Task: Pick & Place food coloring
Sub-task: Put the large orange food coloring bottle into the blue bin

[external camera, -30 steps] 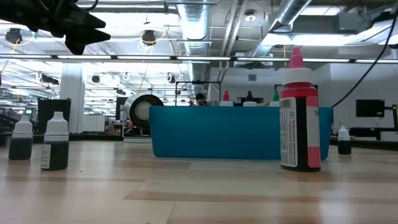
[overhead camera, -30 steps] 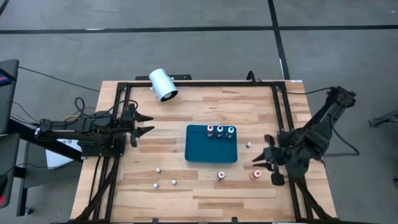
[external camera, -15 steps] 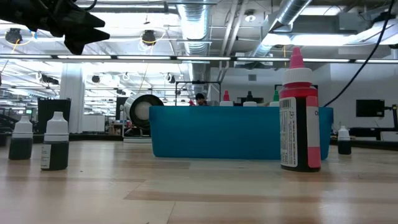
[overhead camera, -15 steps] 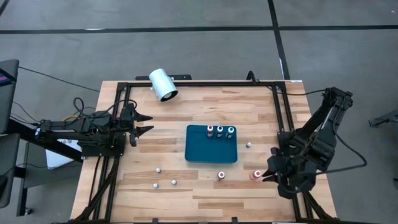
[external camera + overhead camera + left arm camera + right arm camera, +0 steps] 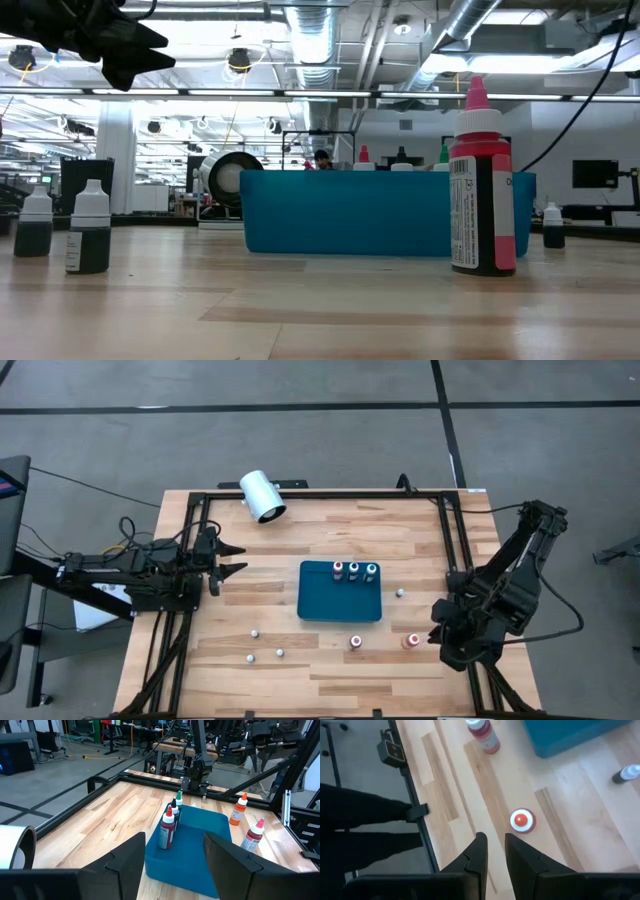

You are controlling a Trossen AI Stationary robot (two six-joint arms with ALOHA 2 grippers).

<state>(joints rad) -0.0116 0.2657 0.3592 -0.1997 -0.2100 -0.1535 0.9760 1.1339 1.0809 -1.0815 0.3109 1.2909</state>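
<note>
The food coloring bottles are tiny droppers. Three stand in the teal tray [image 5: 340, 600] at its far side [image 5: 353, 570]. Others stand on the wood: a red one [image 5: 355, 642], an orange one [image 5: 409, 641], a dark one [image 5: 399, 593] and three small ones near the left [image 5: 254, 632]. My right gripper [image 5: 438, 637] points down beside the orange bottle [image 5: 522, 820], open by a narrow gap [image 5: 495, 840], touching nothing. My left gripper [image 5: 236, 558] waits open at the table's left, level above the wood [image 5: 175, 855].
A large white cylinder [image 5: 262, 496] lies at the far left corner. A black frame rail [image 5: 452, 550] runs along the table's edges, close to my right arm. Bare wood lies between the tray and the near edge. The low view shows the red bottle [image 5: 482, 180] before the tray [image 5: 380, 212].
My right arm has moved toward the near edge and tipped its gripper from a slant to pointing more steeply down, coming beside the orange bottle. The bottles and the tray have stayed in place. My left arm has kept still.
</note>
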